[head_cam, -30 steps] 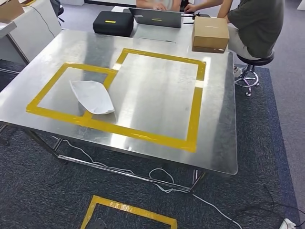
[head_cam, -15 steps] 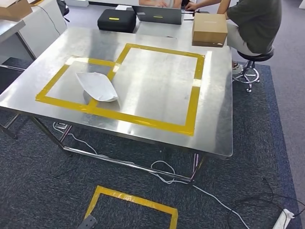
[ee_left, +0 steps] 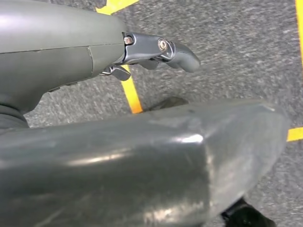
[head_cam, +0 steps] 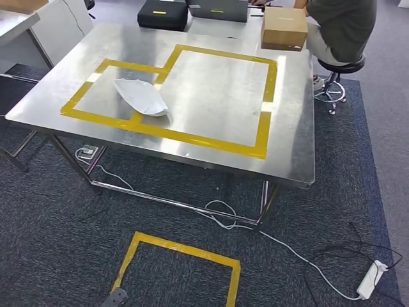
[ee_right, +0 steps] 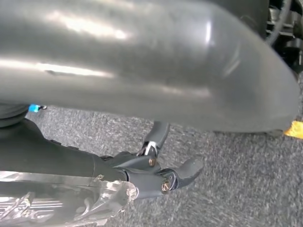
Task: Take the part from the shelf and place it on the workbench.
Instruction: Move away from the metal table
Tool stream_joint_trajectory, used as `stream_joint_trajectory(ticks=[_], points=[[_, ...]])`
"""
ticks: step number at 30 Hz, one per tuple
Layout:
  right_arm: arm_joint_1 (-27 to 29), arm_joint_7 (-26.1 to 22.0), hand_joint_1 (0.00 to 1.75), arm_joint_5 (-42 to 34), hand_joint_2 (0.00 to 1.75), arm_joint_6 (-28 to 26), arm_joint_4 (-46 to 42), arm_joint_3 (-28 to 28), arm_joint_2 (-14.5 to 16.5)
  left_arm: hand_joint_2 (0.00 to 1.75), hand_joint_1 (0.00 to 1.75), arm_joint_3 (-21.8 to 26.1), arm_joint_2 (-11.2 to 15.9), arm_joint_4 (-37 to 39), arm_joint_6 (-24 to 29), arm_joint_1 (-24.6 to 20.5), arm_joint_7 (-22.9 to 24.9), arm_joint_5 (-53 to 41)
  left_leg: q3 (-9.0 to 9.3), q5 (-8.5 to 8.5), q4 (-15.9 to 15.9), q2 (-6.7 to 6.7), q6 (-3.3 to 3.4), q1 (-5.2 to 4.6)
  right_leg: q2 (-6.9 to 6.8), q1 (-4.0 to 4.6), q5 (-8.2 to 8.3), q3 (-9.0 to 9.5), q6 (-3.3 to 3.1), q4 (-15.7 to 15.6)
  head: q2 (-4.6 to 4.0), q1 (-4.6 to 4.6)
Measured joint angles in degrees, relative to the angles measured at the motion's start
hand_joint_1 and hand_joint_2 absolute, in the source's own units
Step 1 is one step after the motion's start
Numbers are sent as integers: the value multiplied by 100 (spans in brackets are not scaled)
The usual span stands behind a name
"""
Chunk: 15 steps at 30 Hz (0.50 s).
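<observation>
Currently: both arms hang low over the grey carpet (head_cam: 48, 243).
Left hand (ee_left: 89, 61): open; thumb and a dark finger stretched well apart, nothing between them, carpet and yellow floor tape behind.
Right hand (ee_right: 118, 170): fingers partly curled; crinkled clear plastic (ee_right: 71, 198) lies against its underside. Can't tell whether it's gripped or just touching.
Floor, near: yellow taped square (head_cam: 183, 247) on the carpet. White power strip (head_cam: 370, 279) off to the right, its cable running under the bench.
Bench (head_cam: 289, 128): bare metal top on a steel frame, marked with yellow tape frames (head_cam: 212, 144), a small one on the left joined to a large one on the right.
Part (head_cam: 140, 97): white, flat, pointed at both ends; lies on the bench in the small left frame, its right end over the tape strip dividing the two frames. Neither hand touches it.
Bench, far edge: cardboard box (head_cam: 284, 27) at the right corner, black case (head_cam: 162, 14) and laptop (head_cam: 217, 9) behind it.
Beyond: person (head_cam: 345, 25) seated on a stool (head_cam: 337, 80) by the far right corner.
</observation>
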Motion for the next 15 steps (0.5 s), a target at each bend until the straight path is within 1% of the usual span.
stream_joint_trajectory(ticks=[1, 2, 3, 4, 5, 6, 7, 8, 9, 10, 11, 12, 13, 14, 15], points=[[15, -29, 0, 21, 0, -43, 0, 2, 0, 0, 0, 6, 2, 2, 0, 12, -1, 26, -53, 51, 8, 9, 61, -5, 5, -12, -77, -41, 30, 46, 0, 5], [30, -87, 0, 77, 44, -133, 0, 10, 0, 0, 0, 29, 3, 4, 0, 18, -5, 84, -115, 111, 7, 17, 117, -5, 11, -18, -272, -106, 56, 203, 0, 15], [41, -163, 0, 174, 87, -273, 0, 27, 0, 0, 0, 71, 3, 5, -1, 17, -17, 174, -191, 179, 8, 24, 162, -9, 15, -21, -563, -199, 74, 488, 0, 30], [45, -235, 0, 311, 131, -446, 0, 50, 0, 0, 0, 130, 0, 4, -5, 14, -31, 282, -272, 246, 9, 23, 186, -22, 17, -17, -885, -300, 83, 871, 0, 46], [45, -284, 0, 482, 175, -632, 0, 76, 0, 0, 0, 203, -9, -2, -12, 10, -45, 386, -360, 315, 13, 24, 200, -36, 17, -13, -1133, -382, 87, 1283, 0, 56], [41, -299, 0, 654, 175, -798, 0, 99, 0, 0, 0, 277, -22, -16, -21, 13, -55, 465, -450, 381, 19, 24, 205, -50, 18, -6, -1242, -412, 82, 1601, 0, 62], [39, -285, 0, 796, 131, -934, 0, 118, 0, 0, 0, 348, -53, -47, -31, 19, -51, 514, -536, 444, 27, 24, 204, -62, 18, 2, -1206, -358, 69, 1748, 0, 62], [40, -247, 0, 910, 87, -1061, 0, 134, 0, 0, 0, 422, -111, -120, -52, 31, -24, 542, -617, 502, 37, 23, 201, -71, 19, 11, -1065, -209, 50, 1699, 0, 62], [40, -188, 0, 984, 44, -1167, 0, 145, 0, 0, 0, 499, -210, -253, -87, 47, 23, 552, -692, 558, 48, 19, 194, -78, 21, 19, -889, 61, 22, 1418, 0, 63], [31, -103, 0, 1041, 0, -1249, 0, 154, 0, 0, 0, 572, -351, -424, -137, 63, 85, 553, -754, 610, 61, 13, 183, -85, 29, 30, -800, 400, -13, 986, 0, 62], [14, 15, 0, 1095, 0, -1275, 0, 158, 0, 0, 0, 640, -496, -619, -196, 78, 154, 547, -802, 657, 75, 7, 166, -94, 36, 42, -804, 749, -45, 500, 0, 63], [-11, 192, 0, 1127, 0, -1169, 0, 158, 1, 0, 0, 696, -639, -810, -259, 92, 219, 519, -831, 708, 83, 7, 140, -97, 43, 58, -857, 1008, -66, 97, 0, 58], [-33, 395, 0, 1120, 0, -930, 0, 154, 2, 0, 0, 738, -745, -971, -322, 105, 270, 471, -847, 755, 88, 10, 107, -90, 49, 79, -932, 1144, -84, -147, 0, 67], [-44, 572, 0, 1063, 0, -595, 0, 142, 4, 0, 0, 777, -811, -1098, -372, 115, 321, 410, -856, 803, 84, 14, 71, -80, 49, 98, -947, 1177, -102, -244, 0, 79], [-39, 689, 0, 961, 0, -226, 0, 119, 9, 0, 0, 817, -843, -1186, -403, 125, 366, 342, -870, 843, 80, 17, 34, -64, 44, 101, -908, 1130, -134, -252, 0, 94]])
